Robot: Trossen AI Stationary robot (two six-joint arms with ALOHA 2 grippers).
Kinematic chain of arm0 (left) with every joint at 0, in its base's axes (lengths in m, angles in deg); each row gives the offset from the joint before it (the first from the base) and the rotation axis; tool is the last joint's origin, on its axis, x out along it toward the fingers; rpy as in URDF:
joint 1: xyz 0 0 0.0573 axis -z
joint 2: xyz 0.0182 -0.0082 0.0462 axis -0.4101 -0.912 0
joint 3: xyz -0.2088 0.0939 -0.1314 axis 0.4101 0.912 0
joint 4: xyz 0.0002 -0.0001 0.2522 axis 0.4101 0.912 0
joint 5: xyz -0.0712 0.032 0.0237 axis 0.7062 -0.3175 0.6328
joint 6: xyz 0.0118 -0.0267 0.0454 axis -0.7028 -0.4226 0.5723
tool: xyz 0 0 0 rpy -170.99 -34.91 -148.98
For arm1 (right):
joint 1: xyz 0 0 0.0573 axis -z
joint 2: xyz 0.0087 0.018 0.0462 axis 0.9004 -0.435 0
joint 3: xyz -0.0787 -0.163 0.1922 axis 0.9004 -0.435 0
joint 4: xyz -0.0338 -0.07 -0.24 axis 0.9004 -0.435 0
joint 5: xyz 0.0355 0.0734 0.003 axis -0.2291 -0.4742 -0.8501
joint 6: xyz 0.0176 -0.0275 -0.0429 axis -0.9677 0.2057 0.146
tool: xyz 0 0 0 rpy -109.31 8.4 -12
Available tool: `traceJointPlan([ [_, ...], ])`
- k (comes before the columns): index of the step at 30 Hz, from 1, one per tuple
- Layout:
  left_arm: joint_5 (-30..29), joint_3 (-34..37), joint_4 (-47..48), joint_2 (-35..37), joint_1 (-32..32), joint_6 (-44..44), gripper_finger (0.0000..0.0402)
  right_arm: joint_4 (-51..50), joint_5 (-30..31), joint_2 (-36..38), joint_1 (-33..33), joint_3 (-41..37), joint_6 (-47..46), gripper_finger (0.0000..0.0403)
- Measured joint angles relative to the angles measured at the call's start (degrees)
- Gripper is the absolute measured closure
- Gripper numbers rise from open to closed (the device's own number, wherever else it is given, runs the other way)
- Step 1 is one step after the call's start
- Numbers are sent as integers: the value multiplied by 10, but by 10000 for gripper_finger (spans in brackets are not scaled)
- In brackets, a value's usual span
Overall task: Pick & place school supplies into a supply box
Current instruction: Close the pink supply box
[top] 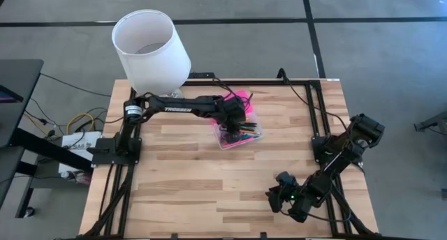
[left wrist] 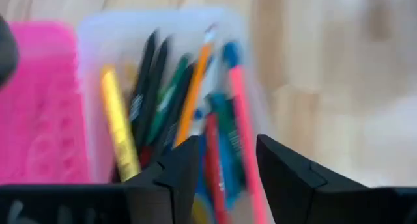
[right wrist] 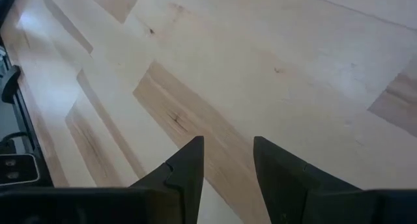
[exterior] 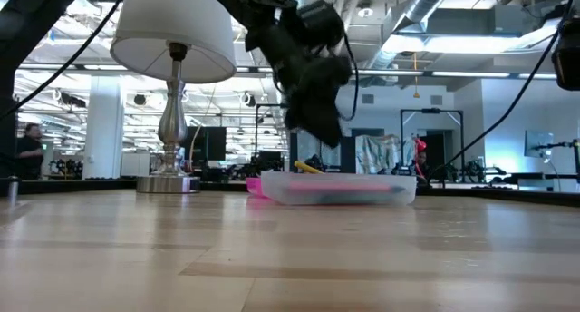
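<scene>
The supply box lies open at the table's far middle. Its clear base (top: 241, 135) holds several pens, pencils and markers (left wrist: 169, 100) in yellow, black, green, orange, blue and pink, lying lengthwise. The pink lid (left wrist: 39, 107) lies flat beside the base on its far side. My left gripper (left wrist: 227, 178) hangs open just above the base (exterior: 340, 192), slanting down, with the pens showing below the gap between its fingers. In the low view one yellow pen's end (exterior: 308, 167) pokes above the box's rim. My right gripper (right wrist: 228, 172) waits open over bare wood near the table's front right (top: 286, 198).
A lamp with a white shade (top: 150, 48) stands on its metal foot (exterior: 170, 180) at the table's far left, close behind my left arm. Bare wooden table (top: 195, 191) stretches across the near half. Cables run along the right edge (top: 318, 114).
</scene>
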Motion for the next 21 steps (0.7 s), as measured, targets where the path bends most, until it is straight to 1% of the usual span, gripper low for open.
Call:
traceJointPlan([
  [3, 20, 0, -20, 21, 2, -16, 252, -15, -13, 30, 13, 0, 25, 278],
  [6, 20, 0, -32, 46, 1, -20, 251, -44, -13, 75, 28, 0, 90, 278],
  [10, 20, -1, -43, 95, 1, 5, 251, -81, -11, 144, 52, 0, 236, 278],
  [14, 20, -1, -62, 135, 1, 27, 251, -116, -9, 221, 96, 0, 377, 278],
  [21, -1, -1, -78, 173, 0, 3, 251, -139, -9, 341, 180, 0, 566, 278],
])
